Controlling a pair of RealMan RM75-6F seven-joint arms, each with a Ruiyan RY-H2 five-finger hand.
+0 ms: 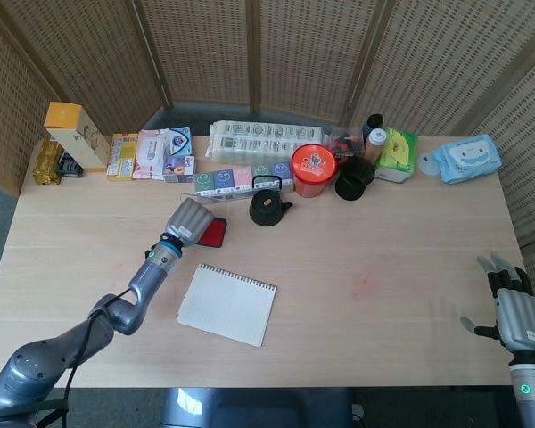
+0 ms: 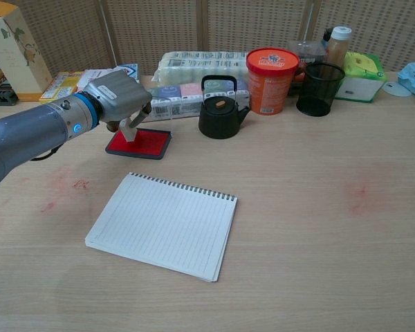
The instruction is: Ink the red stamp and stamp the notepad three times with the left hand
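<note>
While the left robot hand (image 2: 117, 100) holds the stamp (image 2: 129, 128) on the ink pad (image 2: 140, 144), upper left of frame, lifting could drag the pad; the notepad (image 2: 162, 225) lies below, unmarked.

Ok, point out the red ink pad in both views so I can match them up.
Head view: ink pad left of centre, just above the notepad, mostly hidden by the left hand.
Chest view: ink pad upper left, above the notepad, under the left hand.
Shared landmark: the black teapot, just right of the pad in both.
</note>
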